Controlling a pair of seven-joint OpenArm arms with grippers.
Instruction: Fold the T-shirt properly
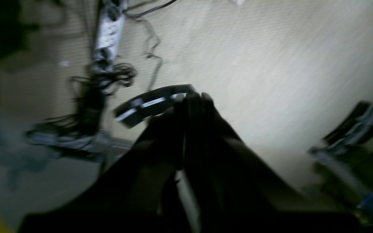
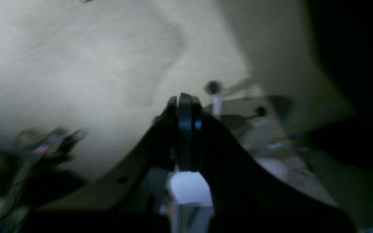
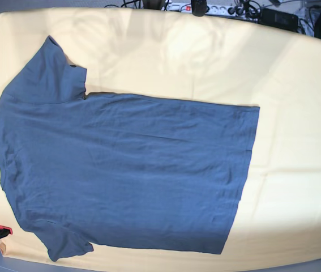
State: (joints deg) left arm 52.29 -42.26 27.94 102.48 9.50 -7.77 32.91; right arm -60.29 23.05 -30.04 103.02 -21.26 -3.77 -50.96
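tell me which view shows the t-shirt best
The base view: the T-shirt lies spread flat on the yellow cloth, whole outline visible. Both wrist views are blurred and show floor and cables, no shirt.

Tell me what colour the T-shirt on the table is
Plain dark slate blue-grey, no print. The T-shirt shows best in the base view, spread flat on the yellow-orange cloth.

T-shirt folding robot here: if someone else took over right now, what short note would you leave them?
Left gripper: shut, holding nothing, away from the table, over the floor.
Right gripper: shut, holding nothing, also off the table.
T-shirt: lies spread flat on the yellow cloth, neck end toward the base view's left, hem toward its right, both sleeves out.
Done: shirt laid out; no fold shows yet.
Left: every fold, sleeves and body.
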